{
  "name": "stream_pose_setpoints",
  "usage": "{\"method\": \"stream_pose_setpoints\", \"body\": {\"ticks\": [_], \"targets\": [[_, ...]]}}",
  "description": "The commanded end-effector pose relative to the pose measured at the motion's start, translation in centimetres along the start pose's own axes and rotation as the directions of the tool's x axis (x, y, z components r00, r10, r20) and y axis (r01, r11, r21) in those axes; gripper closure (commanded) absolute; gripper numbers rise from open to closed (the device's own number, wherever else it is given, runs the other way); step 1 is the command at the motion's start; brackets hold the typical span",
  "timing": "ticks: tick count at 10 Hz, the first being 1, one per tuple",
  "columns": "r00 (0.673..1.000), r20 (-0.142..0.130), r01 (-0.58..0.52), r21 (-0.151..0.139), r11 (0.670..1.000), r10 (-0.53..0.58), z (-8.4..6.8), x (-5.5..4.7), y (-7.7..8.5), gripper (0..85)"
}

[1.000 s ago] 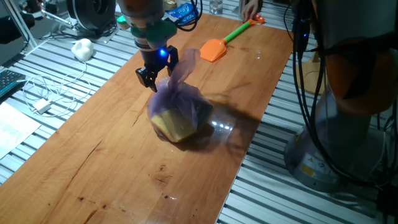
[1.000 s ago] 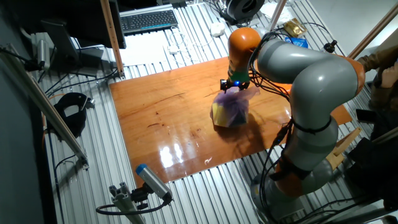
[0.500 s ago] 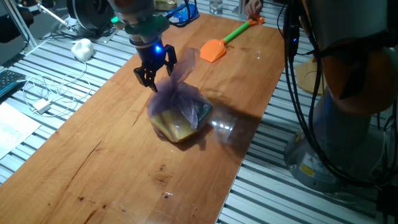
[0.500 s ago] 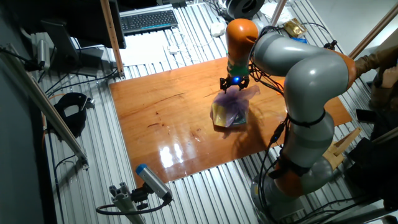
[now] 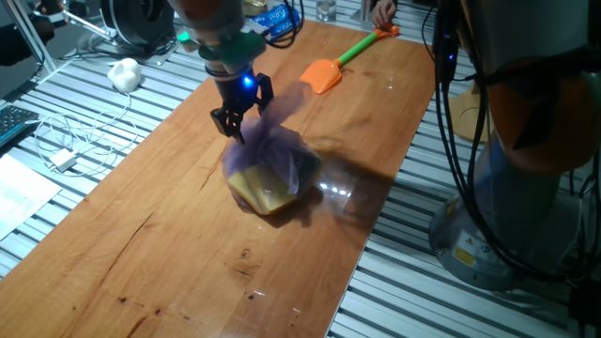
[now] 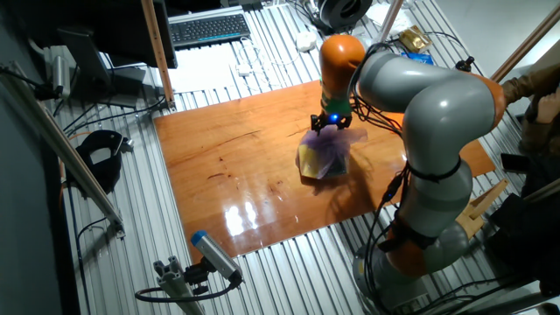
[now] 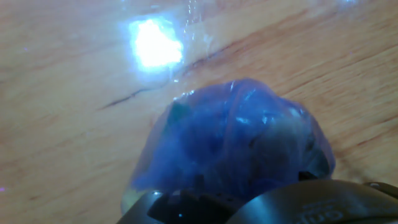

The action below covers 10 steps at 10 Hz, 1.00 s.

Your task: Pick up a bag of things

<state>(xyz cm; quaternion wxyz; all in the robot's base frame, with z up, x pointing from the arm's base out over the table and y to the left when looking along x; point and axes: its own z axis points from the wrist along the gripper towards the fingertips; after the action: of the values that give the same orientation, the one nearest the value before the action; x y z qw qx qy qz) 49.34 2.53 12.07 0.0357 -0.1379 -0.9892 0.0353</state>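
The bag of things (image 5: 269, 172) is a lilac plastic bag bulging with yellow and dark items, resting on the wooden table (image 5: 141, 235). Its loose top (image 5: 287, 99) rises toward the back right. My gripper (image 5: 241, 120) is open just above the bag's left upper side, fingers spread beside the twisted neck. From the other fixed view the gripper (image 6: 331, 125) hangs directly over the bag (image 6: 322, 157). In the hand view the bag (image 7: 236, 143) fills the lower centre, very close, and the dark gripper shows along the bottom edge.
An orange toy shovel (image 5: 327, 72) with a green handle lies behind the bag. A blue-and-white packet (image 5: 272, 19) sits at the table's far end. A white lump (image 5: 124, 72) and cables lie left of the table. The arm's base (image 6: 420, 245) stands to the right.
The gripper has shifted slightly right and closer onto the bag's neck. The loose top has swayed a little. The bag's body stays in place on the table.
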Motion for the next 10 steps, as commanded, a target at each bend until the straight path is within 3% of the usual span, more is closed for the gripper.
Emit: {"method": "stream_pose_setpoints", "body": {"ticks": [1, 3, 4, 5, 6, 7, 10], "targets": [[1.000, 0.014, -0.006, -0.001, 1.000, 0.006, 0.6, 0.1, 0.2, 17.0], [0.998, 0.063, -0.002, -0.001, 1.000, 0.002, 2.3, 0.2, 0.5, 17.0], [0.996, 0.084, 0.003, 0.000, 1.000, -0.003, 3.0, 0.1, 0.7, 34.0], [0.995, 0.095, 0.032, 0.016, 0.999, -0.033, 3.2, 0.0, 0.7, 34.0], [0.992, 0.100, 0.072, 0.015, 0.997, -0.073, 3.2, -0.1, 0.6, 51.0], [0.989, 0.094, 0.111, -0.010, 0.994, -0.110, 3.1, -0.2, 0.6, 85.0], [0.985, 0.084, 0.157, -0.055, 0.986, -0.152, 1.2, -1.0, 0.3, 85.0]]}}
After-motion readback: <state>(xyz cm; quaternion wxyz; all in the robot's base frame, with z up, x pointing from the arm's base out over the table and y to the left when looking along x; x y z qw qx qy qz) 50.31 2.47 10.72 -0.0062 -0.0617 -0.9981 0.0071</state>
